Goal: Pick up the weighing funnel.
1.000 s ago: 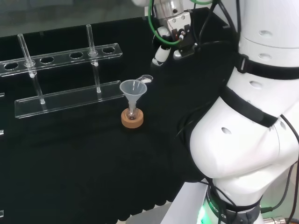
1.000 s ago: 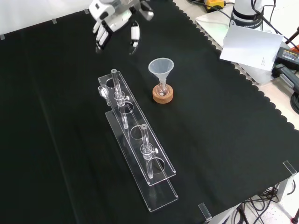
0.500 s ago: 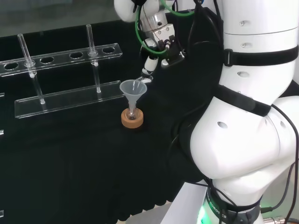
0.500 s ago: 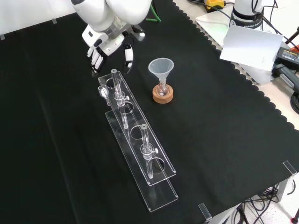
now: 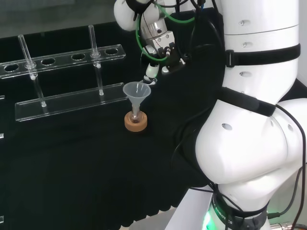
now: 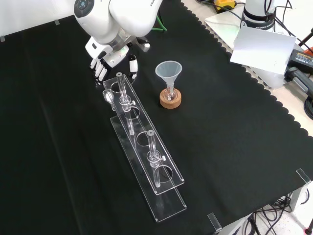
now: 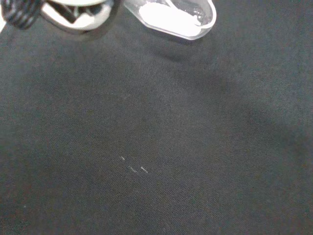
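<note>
Your robot hand (image 6: 108,55) hangs low over the table (image 6: 234,122), empty and spread wide. Its fingers (image 6: 100,72) point down, and the thumb (image 6: 132,66) stands apart from them with a plain gap between. Nothing is pinched yet.

The weighing funnel (image 7: 195,19) lies on the cloth. In the wrist view its clear scoop shows something white inside, close beside a blurred part of the robot hand. You cannot tell from that view whether a fingertip touches it.

In the head view the robot hand comes down at about 1 o'clock from the big funnel (image 5: 136,91), which stands in its flask on the cork ring (image 5: 135,121). A fingertip sits just past that funnel's rim. The clear piece is hard to tell from the fingertip there, so trust the wrist view for it.

In the front view the robot hand sits at about 10 o'clock from the funnel, just past the far end of the clear rack (image 6: 142,147).

The move likely turns on this: the scoop seems to lie almost under the fingertips, ahead of the palm, not off to one side. In the wrist view its long axis runs across the line of the fingers. Its stem end is cut off, so you cannot say which way the stem points. Close across the narrow width, and mind the funnel rim and the rack post just beside you.
</note>
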Robot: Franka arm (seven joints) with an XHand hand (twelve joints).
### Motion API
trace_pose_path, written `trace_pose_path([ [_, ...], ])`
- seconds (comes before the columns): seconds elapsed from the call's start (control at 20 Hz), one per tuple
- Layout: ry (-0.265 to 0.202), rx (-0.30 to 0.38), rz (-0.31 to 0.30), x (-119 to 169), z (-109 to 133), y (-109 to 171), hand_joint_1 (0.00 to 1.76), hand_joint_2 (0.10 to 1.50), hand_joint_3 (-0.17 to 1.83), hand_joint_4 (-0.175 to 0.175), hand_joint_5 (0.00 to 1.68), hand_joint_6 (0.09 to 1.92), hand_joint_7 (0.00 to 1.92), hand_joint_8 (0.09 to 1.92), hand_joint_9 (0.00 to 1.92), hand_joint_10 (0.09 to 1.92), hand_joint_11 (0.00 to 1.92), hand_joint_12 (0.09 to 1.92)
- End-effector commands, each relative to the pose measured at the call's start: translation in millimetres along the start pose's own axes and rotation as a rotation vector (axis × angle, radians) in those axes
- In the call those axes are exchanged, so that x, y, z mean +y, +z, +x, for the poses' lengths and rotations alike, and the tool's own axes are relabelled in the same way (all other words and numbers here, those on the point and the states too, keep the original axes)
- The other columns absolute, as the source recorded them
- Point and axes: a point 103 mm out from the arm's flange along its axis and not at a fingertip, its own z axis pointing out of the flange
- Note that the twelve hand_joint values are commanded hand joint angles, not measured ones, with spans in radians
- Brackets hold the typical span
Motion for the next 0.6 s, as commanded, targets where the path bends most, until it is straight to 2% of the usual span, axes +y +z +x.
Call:
trace_pose_path([
  [0.05,0.021,0.005,0.008,14.6,3.0,12.5,0.88,0.6,0.56,-0.03,0.58,0.09,0.42,0.68,0.68,0.56,0.43,1.29],
  [0.25,0.053,0.015,-0.018,18.2,4.2,17.0,0.88,0.59,0.58,-0.03,0.63,0.11,0.44,0.68,0.7,0.56,0.45,1.28],
  [0.4,0.065,0.028,-0.004,22.1,2.8,20.2,0.88,0.57,0.61,-0.03,0.67,0.15,0.47,0.68,0.74,0.55,0.48,1.27],
  [0.6,0.074,0.038,0.003,25.3,1.4,24.5,0.89,0.56,0.64,-0.031,0.64,0.39,0.53,0.66,0.8,0.5,0.52,1.24],
])
